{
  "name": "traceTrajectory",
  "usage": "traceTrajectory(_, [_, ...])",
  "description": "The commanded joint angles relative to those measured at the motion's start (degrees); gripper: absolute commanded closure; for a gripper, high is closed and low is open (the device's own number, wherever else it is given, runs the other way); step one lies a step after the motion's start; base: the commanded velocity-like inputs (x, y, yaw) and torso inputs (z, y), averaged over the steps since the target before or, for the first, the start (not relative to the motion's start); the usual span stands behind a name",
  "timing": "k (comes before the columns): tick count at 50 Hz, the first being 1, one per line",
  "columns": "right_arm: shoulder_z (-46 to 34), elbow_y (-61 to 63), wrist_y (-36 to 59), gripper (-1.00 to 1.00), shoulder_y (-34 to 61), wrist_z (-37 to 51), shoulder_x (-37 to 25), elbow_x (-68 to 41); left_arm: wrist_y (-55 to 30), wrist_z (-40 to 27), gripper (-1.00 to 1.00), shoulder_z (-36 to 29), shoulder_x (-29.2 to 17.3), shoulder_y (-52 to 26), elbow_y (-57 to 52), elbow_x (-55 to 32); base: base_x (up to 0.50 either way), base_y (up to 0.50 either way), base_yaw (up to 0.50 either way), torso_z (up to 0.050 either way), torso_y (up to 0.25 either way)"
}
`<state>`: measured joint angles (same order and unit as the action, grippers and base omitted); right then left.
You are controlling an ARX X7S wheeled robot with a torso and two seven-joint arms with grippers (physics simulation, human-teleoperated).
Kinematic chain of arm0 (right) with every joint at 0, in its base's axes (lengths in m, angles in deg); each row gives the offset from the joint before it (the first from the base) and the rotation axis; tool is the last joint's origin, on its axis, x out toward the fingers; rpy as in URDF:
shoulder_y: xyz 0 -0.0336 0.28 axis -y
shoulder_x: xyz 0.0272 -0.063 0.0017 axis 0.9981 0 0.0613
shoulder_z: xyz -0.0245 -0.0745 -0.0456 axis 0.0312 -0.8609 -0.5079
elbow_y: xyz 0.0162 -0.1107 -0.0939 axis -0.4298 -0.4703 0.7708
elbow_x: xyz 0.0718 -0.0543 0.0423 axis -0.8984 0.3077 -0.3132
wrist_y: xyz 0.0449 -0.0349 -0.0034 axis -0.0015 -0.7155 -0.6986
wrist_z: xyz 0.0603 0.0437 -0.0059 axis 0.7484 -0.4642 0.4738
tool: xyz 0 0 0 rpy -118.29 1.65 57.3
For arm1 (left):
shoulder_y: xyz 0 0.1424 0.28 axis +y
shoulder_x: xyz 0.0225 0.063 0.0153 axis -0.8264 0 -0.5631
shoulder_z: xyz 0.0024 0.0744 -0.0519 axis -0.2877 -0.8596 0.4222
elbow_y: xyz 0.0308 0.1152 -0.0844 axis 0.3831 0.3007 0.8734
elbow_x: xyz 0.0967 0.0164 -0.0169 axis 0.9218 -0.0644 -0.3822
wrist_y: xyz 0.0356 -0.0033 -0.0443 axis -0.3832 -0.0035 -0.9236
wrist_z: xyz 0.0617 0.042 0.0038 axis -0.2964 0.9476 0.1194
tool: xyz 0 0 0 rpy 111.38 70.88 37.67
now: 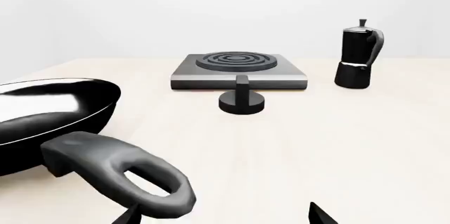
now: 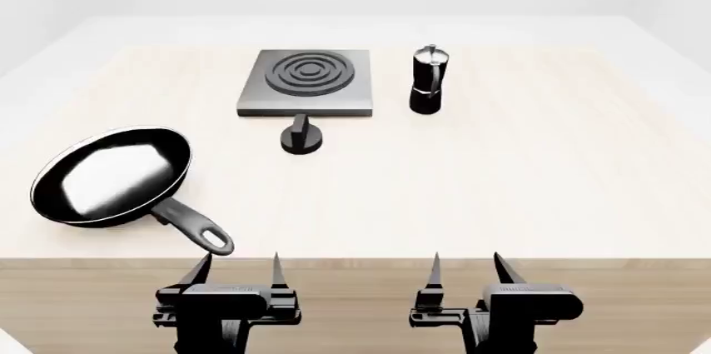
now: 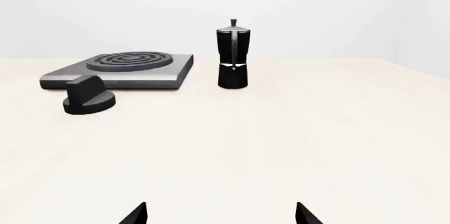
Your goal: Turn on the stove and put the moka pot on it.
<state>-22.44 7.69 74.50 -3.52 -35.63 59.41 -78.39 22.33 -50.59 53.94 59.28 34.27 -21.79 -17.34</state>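
A flat grey metal stove sits toward the back of the table; the black faceted moka pot stands just beside it. Left gripper and right gripper hover nearer, fingers apart.

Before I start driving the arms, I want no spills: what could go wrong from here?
The moka pot is tall and narrow, so a sideways bump may tip it. The knob sits close to the stove front; a wide end effector could shove the slab. The frying pan handle points toward the left end effector and may get clipped.
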Motion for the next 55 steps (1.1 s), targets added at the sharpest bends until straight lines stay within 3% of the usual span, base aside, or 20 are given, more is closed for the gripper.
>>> traceTrajectory(1, [-1.0,-0.7,-0.6,-1.00,0.1,1.2,-0.9,-0.9,-0.6,-1.7,-1.00,-1.1,-0.9,-0.1,0.1,-0.2,0.00,0.00,0.00,0.000,0.000])
traceTrajectory(16, [-2.7,0.3,0.4,-1.00,-0.5,4.6,-2.9,-3.3,-2.5,-3.9,-1.00,-4.3,-3.2,0.2,-1.3,-1.6,0.00,0.00,0.00,0.000,0.000])
traceTrajectory(17, [0.3,0.7,0.6,-1.00,-1.0,1.9,-0.5,-0.8,-1.7,-0.3,-1.00,-1.3,-0.7,0.4,-1.1,0.3,0.00,0.00,0.00,0.000,0.000])
traceTrajectory(34, [-2.3,4.3,2.7,-1.00,-1.3,4.9,-3.3,-4.9,-2.8,-3.4,-1.00,-4.0,-3.2,0.8,-3.7,-2.7,0.00,0.00,0.00,0.000,0.000])
traceTrajectory(55, [-1.8,37.8,19.2,-1.00,-3.4,8.5,-7.3,-10.6,-15.4,-6.3,-1.00,-5.5,-6.0,5.2,-32.9,-4.8,0.00,0.00,0.00,0.000,0.000])
